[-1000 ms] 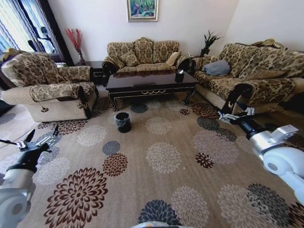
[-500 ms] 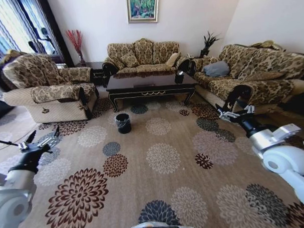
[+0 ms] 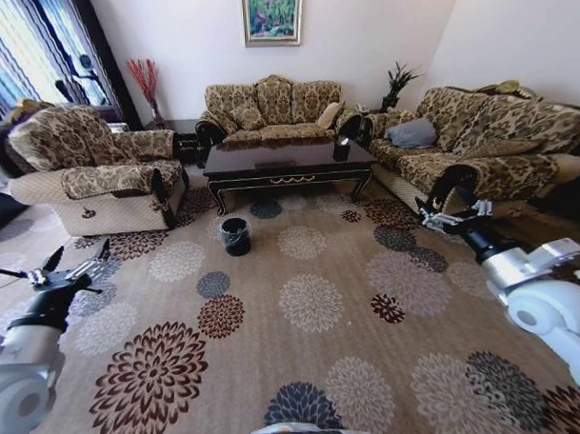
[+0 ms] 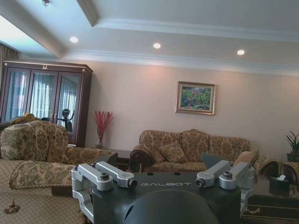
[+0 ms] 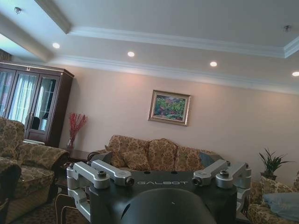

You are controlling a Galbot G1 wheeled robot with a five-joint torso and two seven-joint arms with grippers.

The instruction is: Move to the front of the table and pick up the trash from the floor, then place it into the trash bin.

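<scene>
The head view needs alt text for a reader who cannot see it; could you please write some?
A flower-patterned carpet stretches ahead to a dark table ringed by three floral sofas, with a black bin on the floor before it. The left end effector and right end effector are raised at the sides, both open and empty.

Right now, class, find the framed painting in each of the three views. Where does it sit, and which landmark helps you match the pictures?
Head view: the framed painting hangs at top centre, on the back wall.
Left wrist view: the painting is on the far wall, above the sofa's back.
Right wrist view: the painting is again on the far wall, above the sofa.
Shared landmark: the patterned sofa directly beneath it.
</scene>
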